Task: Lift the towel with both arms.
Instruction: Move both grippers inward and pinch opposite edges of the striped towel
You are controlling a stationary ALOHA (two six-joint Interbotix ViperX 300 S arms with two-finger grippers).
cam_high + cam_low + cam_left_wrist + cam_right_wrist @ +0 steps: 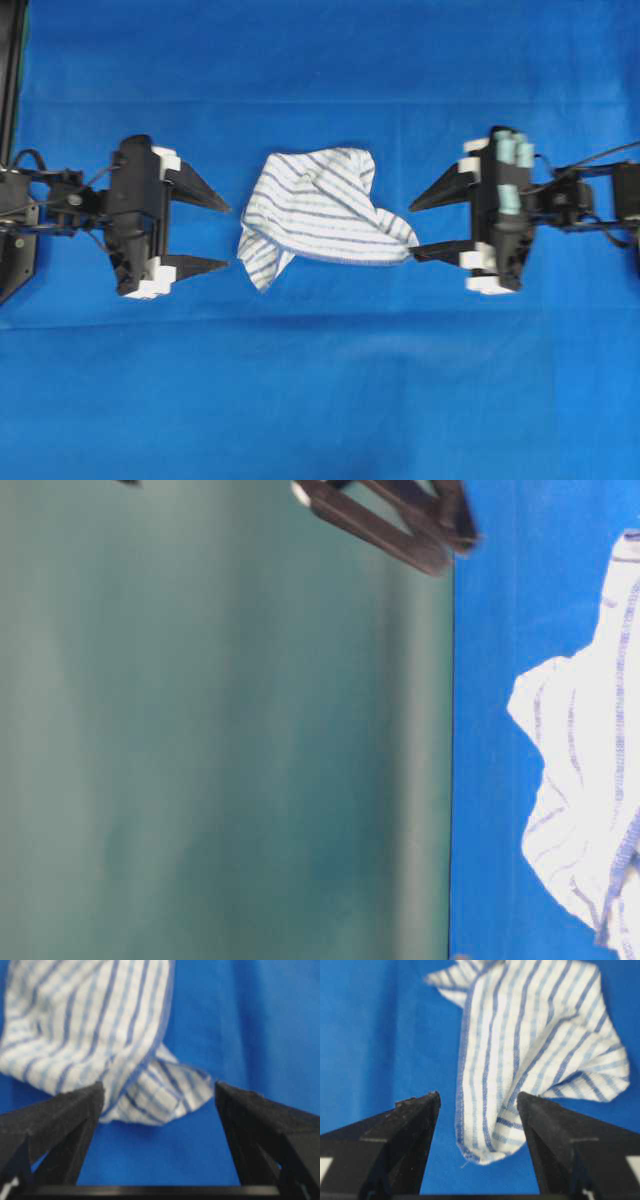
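The towel (pixel 320 215), white with thin blue and grey stripes, lies crumpled on the blue sheet between the two arms. My left gripper (pixel 228 237) stands open at its left side. In the left wrist view a folded corner of the towel (pixel 155 1092) lies just ahead of the left gripper (pixel 159 1087), not touching the left fingertip (pixel 92 1097). My right gripper (pixel 411 230) is open too. A hemmed corner of the towel (pixel 490 1130) lies ahead of and below the right gripper (pixel 479 1096). Neither gripper holds anything.
The blue sheet (pixel 320 400) covers the whole table around the towel. A black stand (pixel 12 70) runs along the far left edge. The table-level view shows the towel's edge (pixel 590 780), a black arm part (pixel 400 525) at the top, and a dull green wall (pixel 200 730).
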